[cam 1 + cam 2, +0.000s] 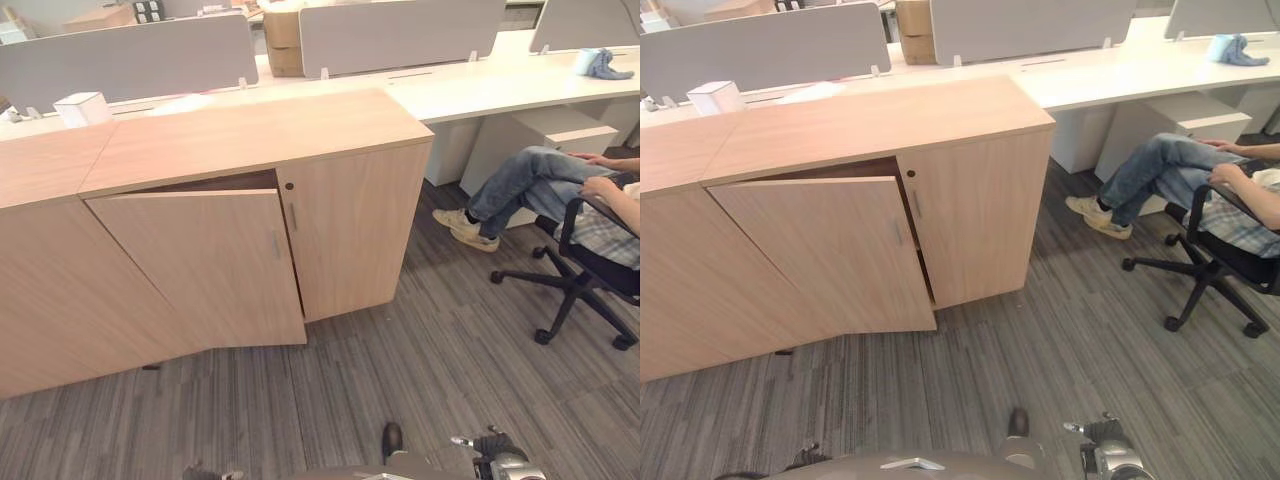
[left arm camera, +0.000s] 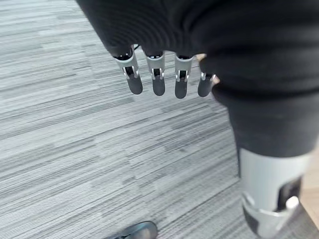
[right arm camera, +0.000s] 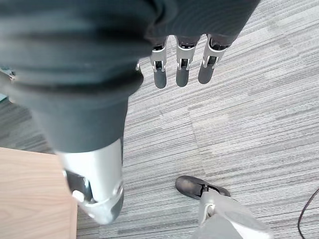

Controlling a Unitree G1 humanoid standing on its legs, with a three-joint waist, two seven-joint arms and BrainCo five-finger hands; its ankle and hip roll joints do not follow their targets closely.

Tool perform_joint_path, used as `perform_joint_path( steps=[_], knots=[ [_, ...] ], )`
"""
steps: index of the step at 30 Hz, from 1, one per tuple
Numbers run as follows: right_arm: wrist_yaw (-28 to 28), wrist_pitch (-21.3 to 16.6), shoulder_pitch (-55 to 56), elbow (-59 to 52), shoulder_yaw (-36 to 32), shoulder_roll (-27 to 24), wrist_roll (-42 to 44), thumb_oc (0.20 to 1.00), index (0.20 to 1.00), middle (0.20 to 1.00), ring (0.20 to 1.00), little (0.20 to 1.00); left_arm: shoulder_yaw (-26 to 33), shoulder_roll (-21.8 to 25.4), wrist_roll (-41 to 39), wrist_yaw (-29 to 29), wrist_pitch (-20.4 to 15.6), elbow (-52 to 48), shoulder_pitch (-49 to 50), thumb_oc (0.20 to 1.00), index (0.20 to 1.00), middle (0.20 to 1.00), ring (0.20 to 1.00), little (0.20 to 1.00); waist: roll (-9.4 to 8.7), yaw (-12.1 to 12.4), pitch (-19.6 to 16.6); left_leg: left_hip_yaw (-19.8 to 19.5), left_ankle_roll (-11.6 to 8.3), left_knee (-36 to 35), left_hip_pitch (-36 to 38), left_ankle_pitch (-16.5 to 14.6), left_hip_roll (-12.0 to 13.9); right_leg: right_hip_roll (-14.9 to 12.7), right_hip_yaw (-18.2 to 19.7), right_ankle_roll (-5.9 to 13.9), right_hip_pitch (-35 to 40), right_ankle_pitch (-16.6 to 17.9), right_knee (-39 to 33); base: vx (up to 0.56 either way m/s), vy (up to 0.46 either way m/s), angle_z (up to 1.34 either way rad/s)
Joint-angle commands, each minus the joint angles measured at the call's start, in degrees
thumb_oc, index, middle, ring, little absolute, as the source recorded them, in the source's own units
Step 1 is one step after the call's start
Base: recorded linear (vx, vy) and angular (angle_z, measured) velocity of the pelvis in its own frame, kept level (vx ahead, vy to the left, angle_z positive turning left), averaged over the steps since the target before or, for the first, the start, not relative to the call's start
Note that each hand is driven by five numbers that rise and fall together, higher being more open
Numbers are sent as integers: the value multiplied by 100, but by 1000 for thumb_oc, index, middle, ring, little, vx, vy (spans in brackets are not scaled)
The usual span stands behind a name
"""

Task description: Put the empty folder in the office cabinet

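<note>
Grey striped carpet floor (image 1: pixel 420 380) lies closest, below both hands. In the left wrist view the left hand (image 2: pixel 164 55) hangs over this floor with its fingers (image 2: pixel 158 79) straight and loose, holding nothing. In the right wrist view the right hand (image 3: pixel 184 45) hangs the same way, fingers (image 3: pixel 182 69) straight, empty too.

Farther off stands a low light-brown wooden office cabinet (image 1: pixel 250 135). Its left wooden door (image 1: pixel 200 265) is swung partly open, and the right door (image 1: pixel 350 230) is shut. The dark gap behind the open door may hold the folder, but I cannot tell.

A long white desk (image 1: pixel 500 85) with grey divider panels (image 1: pixel 130 60) runs behind the cabinet. A small white box (image 1: pixel 82 107) sits by the cabinet's far left edge. A person in blue jeans (image 1: pixel 530 185) sits on a black office chair (image 1: pixel 580 280) at the right.
</note>
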Motion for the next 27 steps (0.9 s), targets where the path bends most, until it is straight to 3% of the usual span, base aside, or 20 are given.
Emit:
perform_joint_path(
  steps=[1, 6, 14, 20, 27],
  knots=[
    [-34, -37, -485, 234, 191, -67, -266, 1000, 1000, 1000, 1000, 1000, 279, 282, 134, 129, 59, 73, -121, 1000, 1000, 1000, 1000, 1000, -271, 173, 137, -148, -121, -3, -77, -395, -244, -617, 169, 646, -582, 703, -84, 5, 2, 7],
    [-2, 35, -477, 387, 234, 2, -400, 1000, 1000, 1000, 1000, 1000, 554, 264, -21, 174, 163, 258, 6, 1000, 1000, 1000, 1000, 1000, -263, 265, 133, -192, -113, -3, -102, -381, -255, -665, 72, 635, -548, 696, -96, 0, 0, 10],
    [16, 149, -498, 571, 415, 4, -851, 1000, 1000, 1000, 1000, 1000, 510, 97, -109, 151, 240, 313, -11, 1000, 1000, 1000, 1000, 1000, -285, 302, 130, -219, -112, -3, -117, -376, -270, -708, 5, 632, -534, 687, -96, -3, -8, 4],
    [-20, 134, -448, 603, 146, 53, -452, 1000, 1000, 1000, 1000, 1000, 478, 54, -105, 95, 270, 357, -16, 1000, 1000, 1000, 1000, 1000, -296, 234, 113, -190, -107, -3, -108, -388, -258, -675, 58, 620, -548, 693, -100, 2, -11, 3],
    [-24, 180, -392, 747, 158, 28, -584, 1000, 1000, 1000, 1000, 1000, 499, 99, -168, 44, 289, 344, -35, 1000, 1000, 1000, 1000, 1000, -296, 194, 107, -165, -104, -3, -108, -391, -250, -631, 93, 604, -558, 677, -106, 1, 1, -1]
  ],
)
